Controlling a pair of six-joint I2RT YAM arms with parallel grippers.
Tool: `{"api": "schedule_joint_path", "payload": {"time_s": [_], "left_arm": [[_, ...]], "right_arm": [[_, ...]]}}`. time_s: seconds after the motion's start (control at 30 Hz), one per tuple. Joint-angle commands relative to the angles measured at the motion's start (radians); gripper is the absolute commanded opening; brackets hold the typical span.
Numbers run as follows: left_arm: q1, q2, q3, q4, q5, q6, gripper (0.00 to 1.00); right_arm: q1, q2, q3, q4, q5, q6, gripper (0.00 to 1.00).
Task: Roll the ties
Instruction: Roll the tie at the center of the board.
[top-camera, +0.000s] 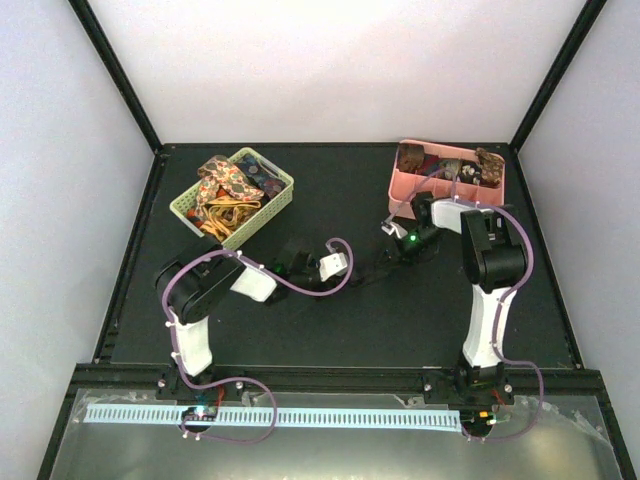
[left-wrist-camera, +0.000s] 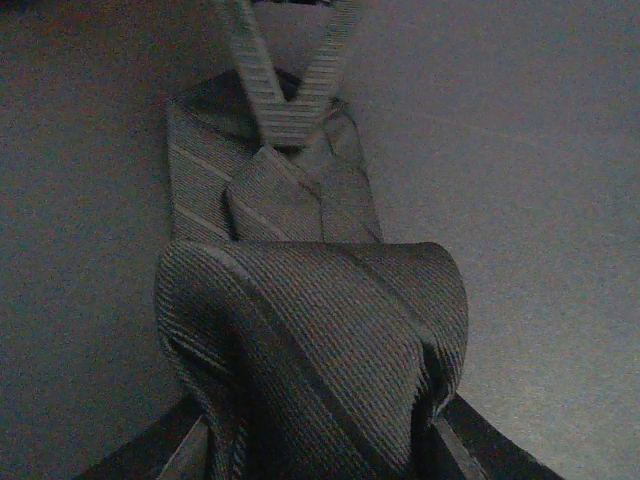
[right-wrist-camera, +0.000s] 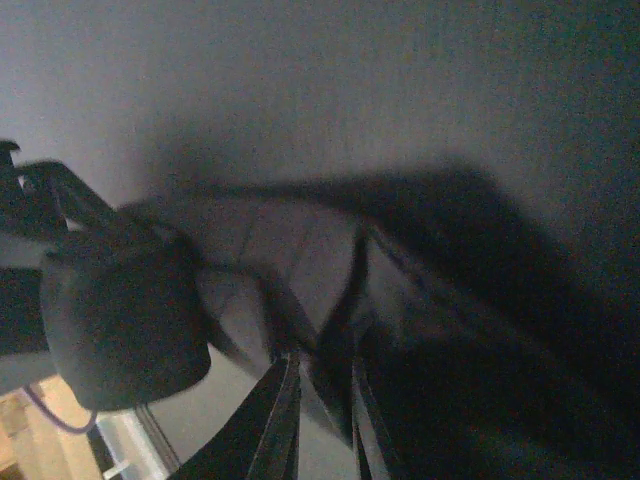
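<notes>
A dark striped tie (left-wrist-camera: 275, 195) lies on the black mat, its near end wound into a fat coil (left-wrist-camera: 320, 330). My left gripper (left-wrist-camera: 315, 445) is shut on that coil, one finger (left-wrist-camera: 165, 450) on each side. The strip runs away from it towards my right gripper (right-wrist-camera: 325, 385), which is slightly open over the same tie (right-wrist-camera: 335, 320). In the top view both grippers meet mid-table, left (top-camera: 352, 272) and right (top-camera: 388, 250), and the dark tie barely shows between them. More patterned ties (top-camera: 225, 185) fill a green basket.
The green basket (top-camera: 280, 200) stands at the back left of the mat. A pink tray (top-camera: 400, 185) at the back right holds a few rolled ties (top-camera: 410, 155). Purple cables loop along both arms. White walls close in the table.
</notes>
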Motion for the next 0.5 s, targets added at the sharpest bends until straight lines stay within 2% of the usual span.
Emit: {"api": "schedule_joint_path", "payload": {"time_s": [0.0, 0.3, 0.47], "left_arm": [[0.006, -0.039, -0.007, -0.027, 0.04, 0.001, 0.39], [0.007, -0.071, -0.017, -0.099, 0.02, 0.062, 0.39], [0.004, -0.059, -0.004, -0.133, 0.025, 0.069, 0.39]], "right_arm": [[-0.01, -0.017, -0.126, -0.056, 0.103, -0.016, 0.2], [-0.022, -0.042, -0.127, -0.02, 0.115, 0.012, 0.2], [-0.02, -0.063, -0.059, -0.078, -0.067, -0.059, 0.18]]}}
